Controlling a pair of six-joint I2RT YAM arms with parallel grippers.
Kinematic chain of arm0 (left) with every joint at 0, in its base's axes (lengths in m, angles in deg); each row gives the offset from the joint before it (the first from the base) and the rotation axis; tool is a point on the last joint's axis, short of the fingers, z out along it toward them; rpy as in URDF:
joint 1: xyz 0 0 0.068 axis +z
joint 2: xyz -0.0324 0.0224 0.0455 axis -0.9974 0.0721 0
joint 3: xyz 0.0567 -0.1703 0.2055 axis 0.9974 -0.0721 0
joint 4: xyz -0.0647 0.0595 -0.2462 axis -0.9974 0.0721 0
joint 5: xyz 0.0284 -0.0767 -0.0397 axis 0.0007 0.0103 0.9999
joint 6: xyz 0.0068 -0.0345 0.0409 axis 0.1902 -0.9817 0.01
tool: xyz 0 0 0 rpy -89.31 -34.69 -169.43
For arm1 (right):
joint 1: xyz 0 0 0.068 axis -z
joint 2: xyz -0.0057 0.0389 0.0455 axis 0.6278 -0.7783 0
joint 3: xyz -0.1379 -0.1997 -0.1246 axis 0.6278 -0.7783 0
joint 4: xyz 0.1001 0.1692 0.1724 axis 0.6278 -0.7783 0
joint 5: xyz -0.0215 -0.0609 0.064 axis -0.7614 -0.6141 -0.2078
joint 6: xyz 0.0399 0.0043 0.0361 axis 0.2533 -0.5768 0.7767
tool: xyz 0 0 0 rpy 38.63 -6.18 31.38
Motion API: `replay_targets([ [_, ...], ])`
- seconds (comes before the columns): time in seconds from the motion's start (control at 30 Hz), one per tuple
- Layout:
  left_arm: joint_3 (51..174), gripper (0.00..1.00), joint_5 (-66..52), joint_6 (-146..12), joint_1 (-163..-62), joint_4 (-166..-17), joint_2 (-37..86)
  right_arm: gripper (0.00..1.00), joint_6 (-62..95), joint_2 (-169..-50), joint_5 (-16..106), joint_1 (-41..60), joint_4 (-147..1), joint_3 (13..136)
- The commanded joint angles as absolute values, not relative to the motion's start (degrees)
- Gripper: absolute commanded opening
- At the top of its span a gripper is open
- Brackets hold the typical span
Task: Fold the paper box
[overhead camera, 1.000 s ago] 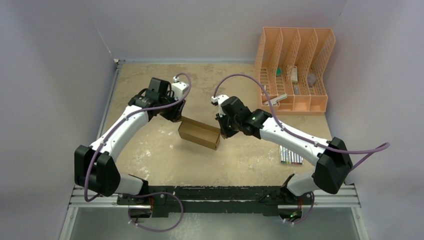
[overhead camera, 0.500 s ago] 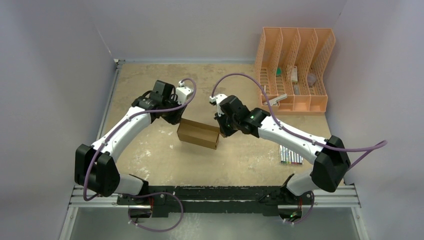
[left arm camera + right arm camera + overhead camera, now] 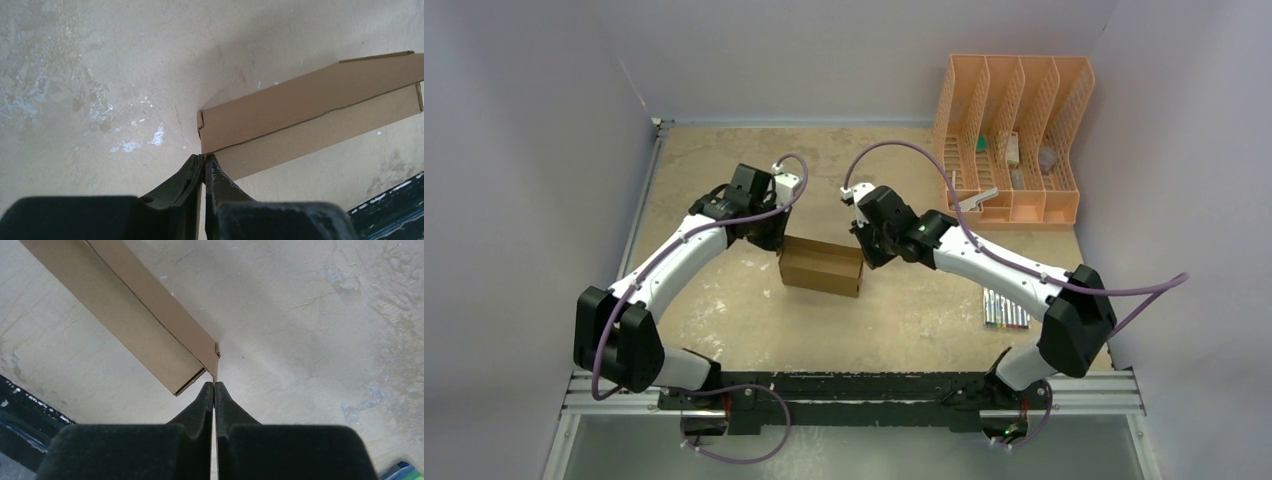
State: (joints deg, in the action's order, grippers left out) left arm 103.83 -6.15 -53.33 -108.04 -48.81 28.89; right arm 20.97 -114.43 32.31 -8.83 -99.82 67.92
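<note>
The paper box (image 3: pixel 821 267) is a small brown cardboard carton in the middle of the table. My left gripper (image 3: pixel 776 240) is at its left end and my right gripper (image 3: pixel 864 250) at its right end. In the left wrist view the jaws (image 3: pixel 204 157) are closed, with the box's (image 3: pixel 310 115) near corner edge running in between the tips. In the right wrist view the jaws (image 3: pixel 214 385) are closed on a thin end flap of the box (image 3: pixel 135 315). Whether the box's underside rests on the table is hidden.
An orange plastic file rack (image 3: pixel 1014 140) with small items in it stands at the back right. A pack of coloured markers (image 3: pixel 1005 311) lies at the right, near the right arm's base. Grey walls close in the table on three sides.
The box has turned from slanted to nearly parallel with the front edge. Both grippers have shifted a little with its ends; the left one has closed and the right one stayed closed.
</note>
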Motion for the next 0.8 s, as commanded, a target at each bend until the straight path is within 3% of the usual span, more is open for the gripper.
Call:
replay_targets([
  [0.0,101.9,0.04,-4.2,-65.5,-109.1,-53.3,28.4,0.00,22.4,-116.0,30.0,-9.2,-101.1,72.3],
  [0.4,99.2,0.04,-13.5,-83.0,-113.2,-56.6,24.4,0.00,29.2,-117.8,26.8,-9.2,-105.0,78.7],
  [0.77,102.0,0.07,-14.4,-88.2,-113.2,-54.7,25.2,0.00,33.5,-120.5,23.8,-9.3,-108.5,81.8],
])
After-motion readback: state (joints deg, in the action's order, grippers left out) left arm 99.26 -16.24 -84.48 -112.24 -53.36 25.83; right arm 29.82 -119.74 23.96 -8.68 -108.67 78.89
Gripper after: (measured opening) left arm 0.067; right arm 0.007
